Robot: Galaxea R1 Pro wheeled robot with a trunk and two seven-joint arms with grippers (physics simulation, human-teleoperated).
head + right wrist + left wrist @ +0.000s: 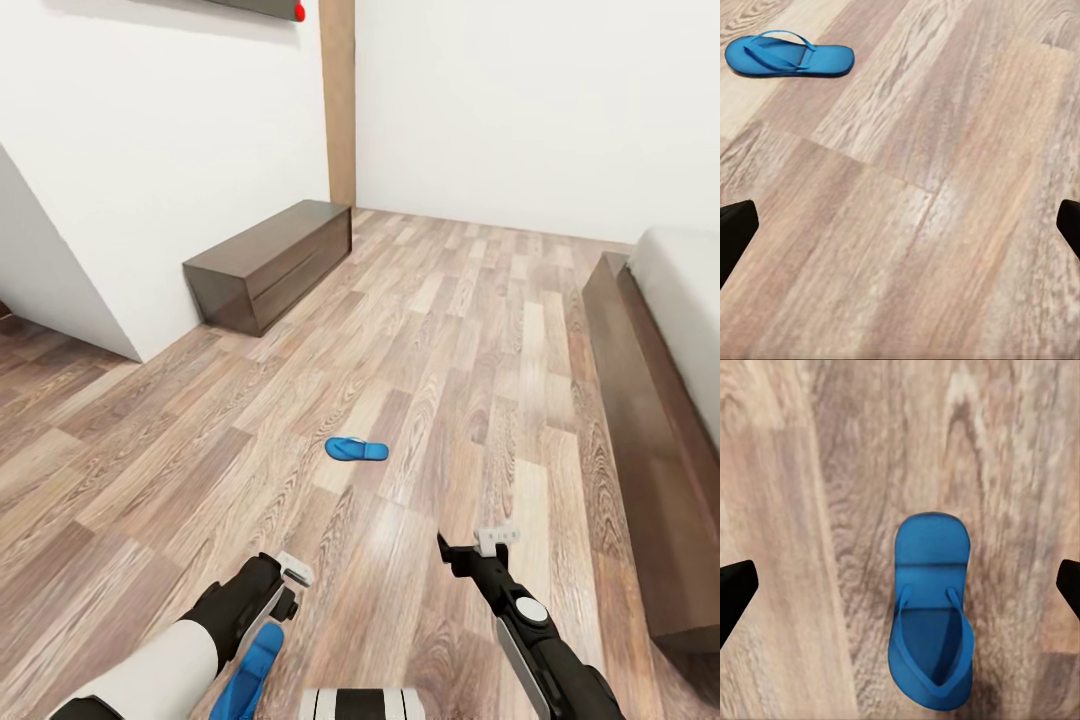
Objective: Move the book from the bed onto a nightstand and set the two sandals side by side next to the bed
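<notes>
Head view has 1 sandal [356, 449] flat on the floor [470, 330], well apart from the bed [660, 420], and a 2nd sandal [932, 615] under the left tool [284, 583]. Both the left tool and the right tool [470, 545] hang with jaws spread, holding nothing. Each sandal looks light and bendy; I'd pinch the sole's edge mid-length.

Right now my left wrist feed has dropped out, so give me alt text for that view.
A bright blue sandal lies flat on the brown wood-plank floor, centred between the left gripper's two dark fingertips, which stand wide apart at the picture's edges. The sandal's straps face up and nothing touches it.
</notes>
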